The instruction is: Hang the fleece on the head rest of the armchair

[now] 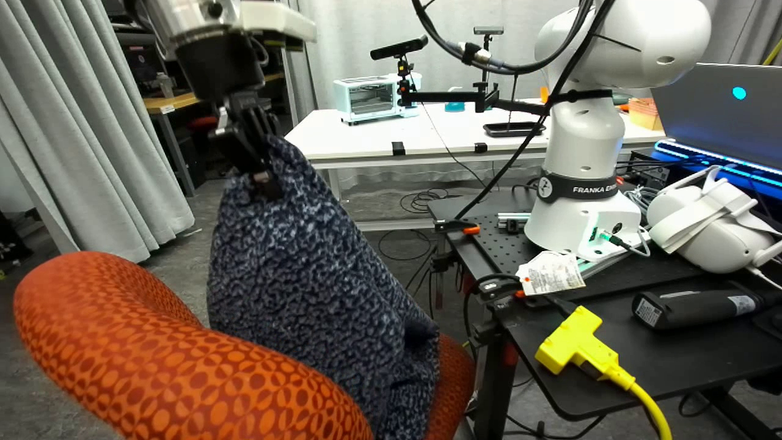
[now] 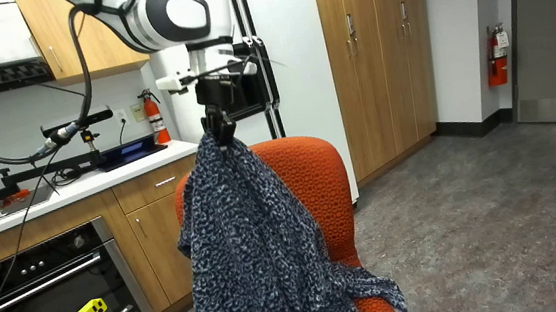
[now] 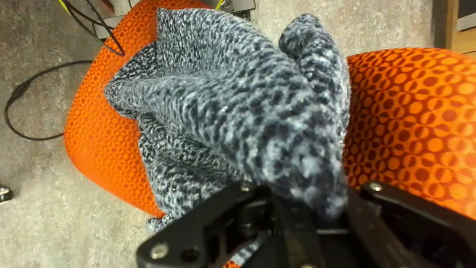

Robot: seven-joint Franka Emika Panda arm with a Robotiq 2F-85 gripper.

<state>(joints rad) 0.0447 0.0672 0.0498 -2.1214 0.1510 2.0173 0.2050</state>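
Close by the armchair [image 1: 201, 366], a cluttered black table [image 1: 684, 354]

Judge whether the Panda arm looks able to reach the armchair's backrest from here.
Probably yes: the gripper, clamped on the speckled fleece, is near the orange backrest, no obstacle visible between, though the fleece's folds over the seat may drag.
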